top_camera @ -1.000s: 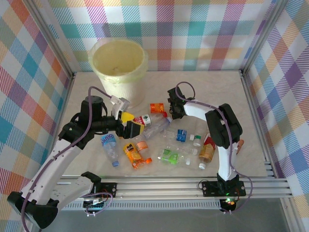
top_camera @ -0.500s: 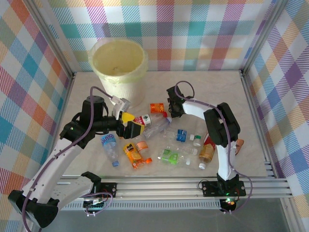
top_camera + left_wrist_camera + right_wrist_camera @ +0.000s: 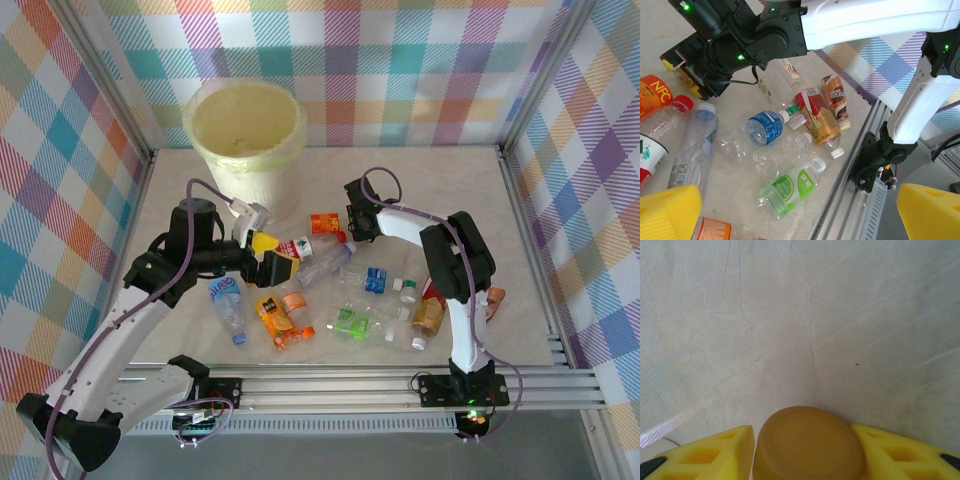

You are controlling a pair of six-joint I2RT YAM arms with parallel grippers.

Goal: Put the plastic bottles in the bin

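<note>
Overhead, beyond the left end effector (image 3: 268, 262), stands the bin (image 3: 255, 185); bottles (image 3: 375, 280) lie beside it on the tabletop (image 3: 440, 180). Left wrist: pads (image 3: 667, 210) wide apart, orange "NFC" bottle (image 3: 652, 95) ahead. Right wrist: right end effector (image 3: 802, 434) clamps an orange cap (image 3: 807, 452).

Bin (image 3: 250, 185) at far-L of table (image 3: 430, 180). Bottles (image 3: 325, 268) lie scattered mid-table, in front & to R of bin, mostly btwn the 2 arms. L gripper (image 3: 271, 256) over L side of pile, in front of bin. R gripper (image 3: 805, 437) at far edge of pile, bottle cap (image 3: 810, 455) btwn its fingers, pads close on both sides. One bottle (image 3: 228, 305) lies nearer than L gripper, another (image 3: 275, 320) just R of it. R end of pile sits beside R arm (image 3: 455, 270); one more bottle (image 3: 495, 298) R of that arm, apart from rest.
</note>
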